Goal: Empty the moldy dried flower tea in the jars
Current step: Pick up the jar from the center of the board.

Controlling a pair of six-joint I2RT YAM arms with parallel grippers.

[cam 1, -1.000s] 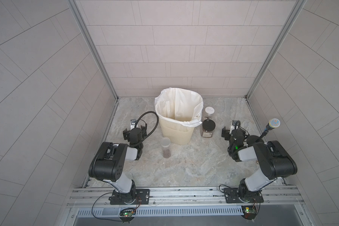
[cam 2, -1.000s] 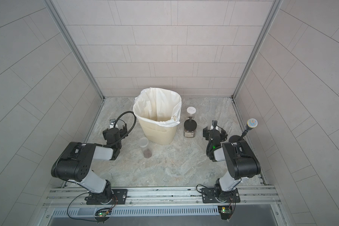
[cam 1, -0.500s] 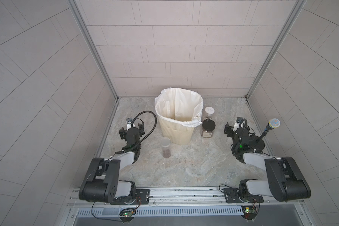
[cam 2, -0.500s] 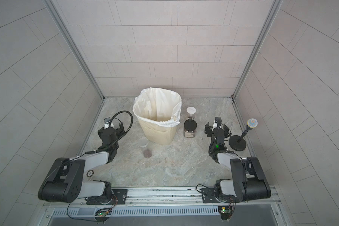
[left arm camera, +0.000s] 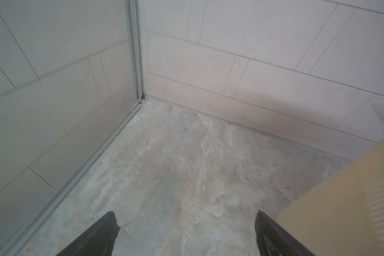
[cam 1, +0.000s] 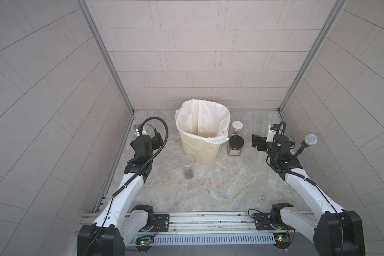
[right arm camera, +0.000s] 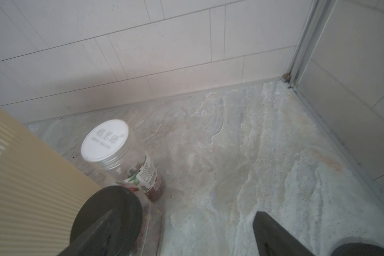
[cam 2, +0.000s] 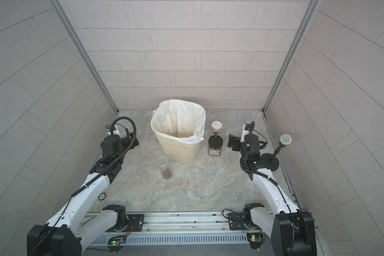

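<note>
Three jars stand on the stone floor. The tall slim jar holds a little brown tea at its bottom, in front of the bin. The black-lidded jar and the white-lidded jar, with reddish tea, stand right of the bin. My right gripper is open, just right of the black-lidded jar, holding nothing. My left gripper is open over bare floor left of the bin.
A cream ribbed bin with a white liner stands at the back middle. A microphone-like stand rises near the right wall. Tiled walls close in the back and both sides.
Both arms have unfolded and their elbows have swung outward and out over the front rail. The left gripper has shifted toward the back left, the right gripper toward the back. The jars have not moved.
</note>
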